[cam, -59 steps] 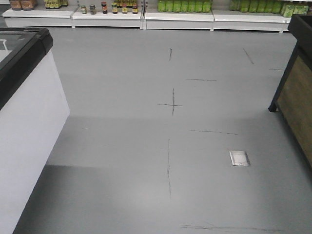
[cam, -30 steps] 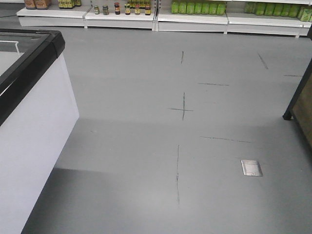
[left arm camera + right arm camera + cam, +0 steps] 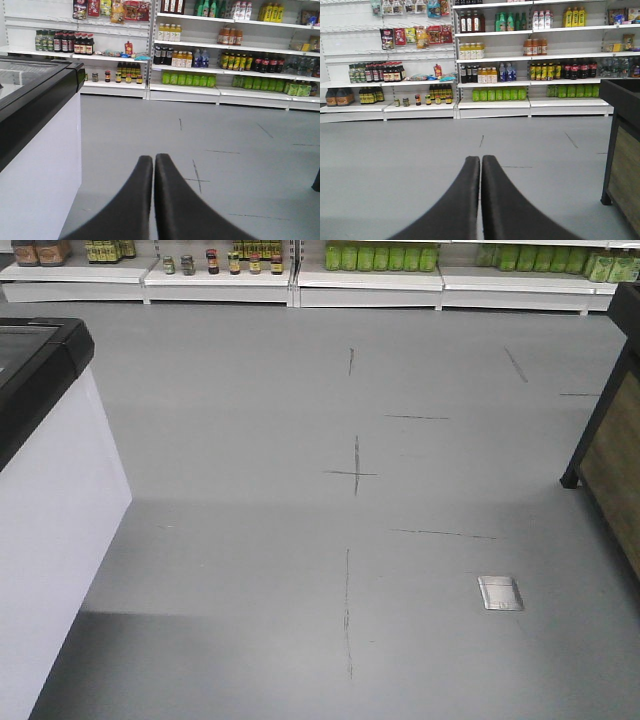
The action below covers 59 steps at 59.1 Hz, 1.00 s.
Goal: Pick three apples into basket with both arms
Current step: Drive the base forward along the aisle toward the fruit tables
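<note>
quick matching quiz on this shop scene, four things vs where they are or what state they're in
Things:
1. freezer
2. green bottles
3. floor plate
4. left gripper

Place or state:
a. shut, holding nothing
b. far back, lined up in a row
c. left edge of the front view
d. lying flat, right of centre

Pairs: 1-c, 2-b, 3-d, 4-a

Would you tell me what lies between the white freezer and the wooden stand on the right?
Only grey floor with dark cross marks and a metal floor plate, shown in the front-facing view.
</note>
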### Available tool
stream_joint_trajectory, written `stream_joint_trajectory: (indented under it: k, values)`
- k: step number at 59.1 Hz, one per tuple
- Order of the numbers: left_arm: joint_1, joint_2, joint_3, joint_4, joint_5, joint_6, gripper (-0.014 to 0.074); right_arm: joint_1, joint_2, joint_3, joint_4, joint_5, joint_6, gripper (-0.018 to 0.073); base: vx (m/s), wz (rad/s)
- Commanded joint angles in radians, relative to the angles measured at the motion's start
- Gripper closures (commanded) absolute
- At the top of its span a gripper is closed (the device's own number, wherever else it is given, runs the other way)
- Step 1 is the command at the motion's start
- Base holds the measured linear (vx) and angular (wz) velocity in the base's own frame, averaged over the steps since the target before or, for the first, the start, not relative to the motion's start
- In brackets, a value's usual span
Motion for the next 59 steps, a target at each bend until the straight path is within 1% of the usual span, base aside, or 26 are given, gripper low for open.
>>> stream_joint_trajectory:
  k: [1, 31, 59]
  values:
    - [-0.005, -0.013, -0.025, -0.006, -0.073, -0.001, 0.0603, -0.004, -0.011, 0.011, -0.012, -0.076, -0.007, 0.0564, 0.15, -0.15]
    - [-0.005, -0.013, -0.025, -0.006, -0.073, -0.001, 0.0603, -0.004, -0.011, 0.011, -0.012, -0.076, -0.007, 0.0564, 0.15, -0.18]
    - [-0.005, -0.013, -0.025, -0.006, -0.073, -0.001, 0.0603, -0.004, -0.011, 0.011, -0.012, -0.076, -0.007, 0.0564, 0.15, -0.26]
